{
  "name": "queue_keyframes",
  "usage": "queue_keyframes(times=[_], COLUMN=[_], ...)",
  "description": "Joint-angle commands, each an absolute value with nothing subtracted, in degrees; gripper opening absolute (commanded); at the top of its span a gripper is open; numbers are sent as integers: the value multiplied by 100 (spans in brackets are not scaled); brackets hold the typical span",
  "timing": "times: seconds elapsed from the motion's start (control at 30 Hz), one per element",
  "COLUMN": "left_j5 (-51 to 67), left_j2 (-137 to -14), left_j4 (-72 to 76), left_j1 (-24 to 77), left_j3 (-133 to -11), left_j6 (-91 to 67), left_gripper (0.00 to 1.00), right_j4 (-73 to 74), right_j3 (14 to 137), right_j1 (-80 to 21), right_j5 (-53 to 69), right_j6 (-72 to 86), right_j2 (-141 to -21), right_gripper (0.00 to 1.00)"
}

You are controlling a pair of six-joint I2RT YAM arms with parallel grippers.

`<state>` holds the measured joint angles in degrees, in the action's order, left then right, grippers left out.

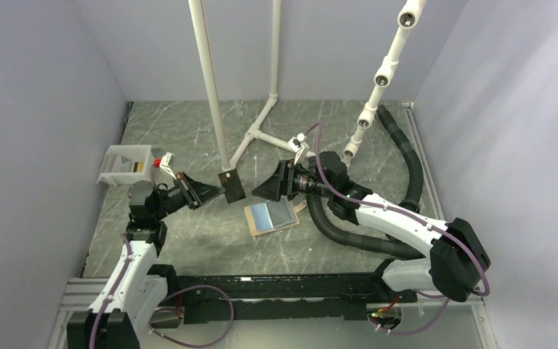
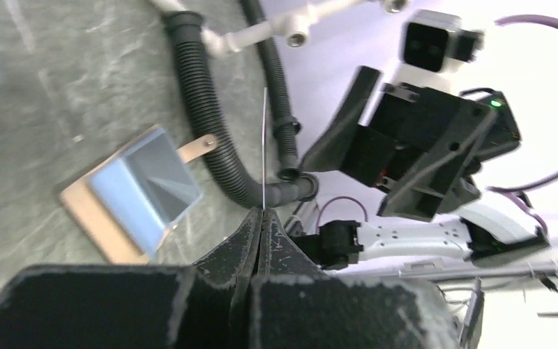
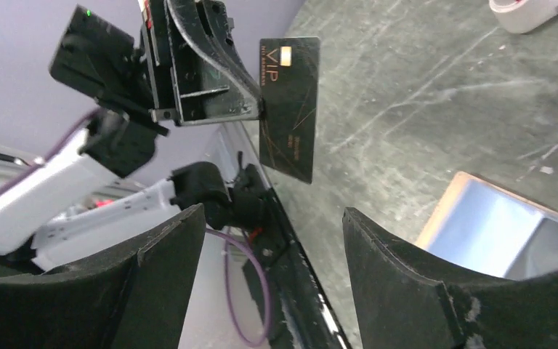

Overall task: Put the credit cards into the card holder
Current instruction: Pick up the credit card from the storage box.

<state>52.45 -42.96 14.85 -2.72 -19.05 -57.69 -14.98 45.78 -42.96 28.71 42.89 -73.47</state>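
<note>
Pale lilac walls (image 1: 36,109) enclose grey marbled tabletop (image 1: 189,240) (scratched).

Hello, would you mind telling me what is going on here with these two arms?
The left gripper is shut on a dark credit card, pinching it by one edge and holding it up above the table. The right gripper, jaws open, faces the card without touching it. The tan card holder lies open on the table close by.
</note>
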Motion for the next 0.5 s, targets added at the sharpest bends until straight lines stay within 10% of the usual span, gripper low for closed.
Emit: queue_keyframes(times=[0.0, 0.2, 0.47], left_j5=[5170, 4917, 4629], left_j2=[-4698, -5637, -5972], left_j4=[4901, 6390, 6452], left_j1=[280, 802, 1410], left_j3=[-1649, -1482, -1618], left_j6=[-7322, -7853, -7620], left_gripper=[0, 0, 0], right_j4=[-2743, -3504, -4295], right_j3=[4409, 3973, 3869], right_j1=[-4263, -4093, -3984], right_j5=[2796, 2690, 3119], right_j6=[5423, 6165, 6576], right_j2=[-7267, -7299, -7640], right_gripper=[72, 68, 34])
